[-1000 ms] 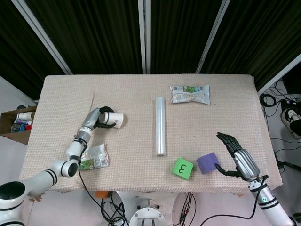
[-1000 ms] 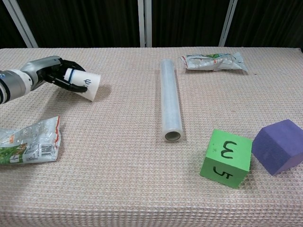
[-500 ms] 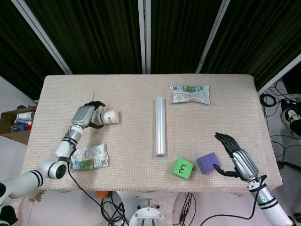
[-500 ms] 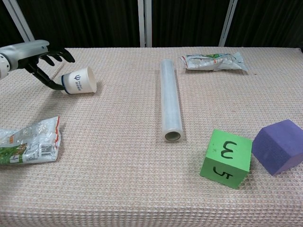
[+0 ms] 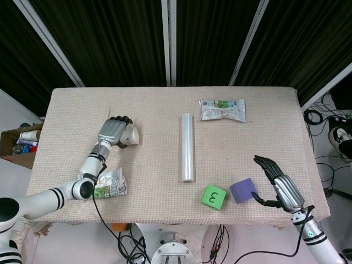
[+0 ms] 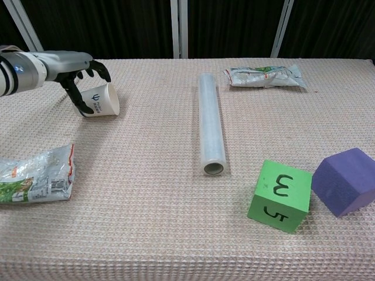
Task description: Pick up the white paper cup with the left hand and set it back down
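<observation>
The white paper cup [image 6: 103, 99] lies on its side at the left of the table, mouth toward the right; the head view shows the cup [image 5: 131, 136] too. My left hand [image 6: 75, 65] arches over its narrow end. The fingers [image 6: 97, 66] hover just above the cup with a small gap, and the thumb lies against the cup's base. In the head view the left hand [image 5: 113, 131] covers the cup's left part. My right hand [image 5: 278, 183] is open, fingers spread, near the table's front right edge.
A clear film roll [image 5: 188, 147] lies lengthwise mid-table. A crumpled wrapper [image 5: 110, 183] sits at the front left and another packet [image 5: 222, 109] at the back right. A green cube [image 5: 214, 196] and a purple cube [image 5: 243, 190] stand at the front right.
A second ago my left hand gripped the cup. It then let go and spread beside it, leaving the cup on its side. Now the hand has swung back over the cup.
</observation>
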{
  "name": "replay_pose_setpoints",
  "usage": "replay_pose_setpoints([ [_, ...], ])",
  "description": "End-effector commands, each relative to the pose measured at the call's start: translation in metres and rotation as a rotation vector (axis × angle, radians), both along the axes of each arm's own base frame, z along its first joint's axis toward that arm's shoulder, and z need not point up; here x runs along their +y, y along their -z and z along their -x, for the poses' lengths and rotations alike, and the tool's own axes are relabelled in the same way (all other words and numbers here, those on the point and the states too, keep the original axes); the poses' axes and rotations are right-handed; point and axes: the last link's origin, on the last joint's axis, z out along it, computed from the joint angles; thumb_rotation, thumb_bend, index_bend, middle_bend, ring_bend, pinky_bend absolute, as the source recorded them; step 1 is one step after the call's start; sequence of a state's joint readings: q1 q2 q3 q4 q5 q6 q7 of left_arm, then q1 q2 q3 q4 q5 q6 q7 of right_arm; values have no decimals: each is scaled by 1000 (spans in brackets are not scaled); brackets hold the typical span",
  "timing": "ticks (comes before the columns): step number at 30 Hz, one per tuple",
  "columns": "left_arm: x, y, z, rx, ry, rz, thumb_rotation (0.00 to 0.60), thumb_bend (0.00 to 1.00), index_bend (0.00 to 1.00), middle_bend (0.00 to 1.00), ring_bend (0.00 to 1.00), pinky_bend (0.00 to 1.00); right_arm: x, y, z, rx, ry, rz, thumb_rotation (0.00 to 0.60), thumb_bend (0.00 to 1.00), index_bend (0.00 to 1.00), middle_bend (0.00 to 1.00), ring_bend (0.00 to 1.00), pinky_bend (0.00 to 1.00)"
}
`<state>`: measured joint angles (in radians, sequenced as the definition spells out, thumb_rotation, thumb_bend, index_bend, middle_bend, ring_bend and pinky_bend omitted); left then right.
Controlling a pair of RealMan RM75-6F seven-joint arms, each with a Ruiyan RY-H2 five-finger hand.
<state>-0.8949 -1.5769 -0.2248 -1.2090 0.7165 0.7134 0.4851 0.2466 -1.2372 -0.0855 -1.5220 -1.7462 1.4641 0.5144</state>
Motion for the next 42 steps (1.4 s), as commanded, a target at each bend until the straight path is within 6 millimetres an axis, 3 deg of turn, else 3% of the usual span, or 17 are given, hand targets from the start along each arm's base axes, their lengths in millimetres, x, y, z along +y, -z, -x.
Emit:
replay_pose_setpoints([
  [1,1,15,-20,11,-20,38,600,148,205,137,139,197,0,1,1,-1,2,-3,600,271,44,48,0,0],
  [5,7,20,-27,3,-49,16,600,148,216,160,141,208,1,0,2,-4,6,5,600,270,44,48,0,0],
  [11,11,26,-30,37,-58,-4,600,147,314,236,192,334,2,-3,5,-9,15,14,600,271,44,49,0,0],
  [15,15,26,-25,139,-19,-37,600,161,415,394,331,489,4,-3,6,-9,20,17,600,271,44,49,0,0],
  [18,14,20,-20,149,-7,-59,600,199,470,484,400,524,6,-5,8,-11,29,23,600,270,43,49,0,0],
  [23,10,5,-18,-91,-67,-110,600,205,484,509,437,517,6,-4,7,-14,22,21,600,270,44,49,0,0],
  [28,-1,0,-11,-574,-212,-151,600,204,415,481,428,444,6,-5,5,-15,18,24,600,271,44,48,0,0],
  [31,-5,5,2,-765,-287,-168,600,205,372,446,389,375,6,-5,5,-12,18,22,600,270,44,49,0,0],
  [36,-12,21,23,-868,-319,-184,600,190,348,373,289,290,5,-4,5,-10,19,17,600,271,44,48,0,0],
  [42,-21,34,40,-843,-242,-200,600,169,345,336,251,262,4,-5,5,-8,23,18,600,271,43,48,0,0],
])
